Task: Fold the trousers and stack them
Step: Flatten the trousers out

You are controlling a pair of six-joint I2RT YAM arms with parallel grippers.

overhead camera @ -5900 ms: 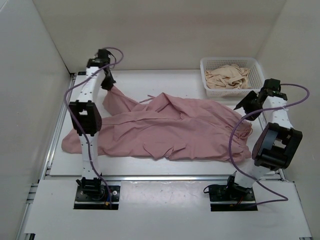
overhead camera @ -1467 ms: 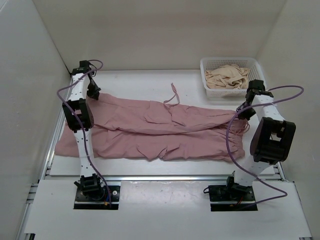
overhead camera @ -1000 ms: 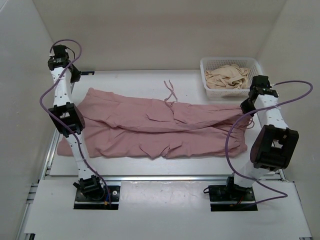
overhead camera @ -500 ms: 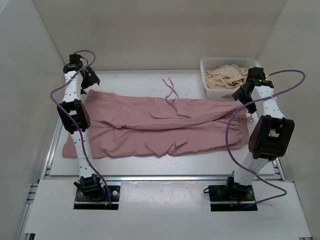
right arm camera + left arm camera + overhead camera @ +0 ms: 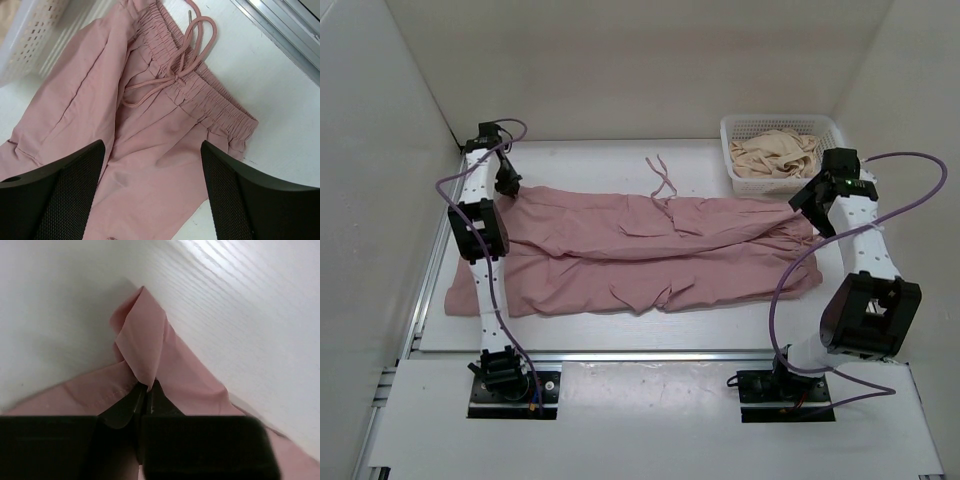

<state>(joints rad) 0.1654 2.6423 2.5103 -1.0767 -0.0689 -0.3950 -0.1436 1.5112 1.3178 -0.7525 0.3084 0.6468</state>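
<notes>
The trousers (image 5: 640,255) lie flat on the counter (image 5: 580,165), stretching left from the basket (image 5: 780,118). The left gripper (image 5: 146,392) pinches the hem (image 5: 142,325) farthest from the basket. The right gripper (image 5: 152,150) hangs spread over the waistband (image 5: 210,100) near the basket. The cloth looks thin and limp, so it is probably best held at its edges.

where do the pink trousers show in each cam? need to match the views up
Top external: the trousers lie spread left to right across the middle of the table.
Left wrist: only a folded corner, pinched in the left gripper.
Right wrist: the waist end with the drawstring, below the open right gripper.
Shared landmark: the white table surface beside the pink fabric, in all three views.
</notes>
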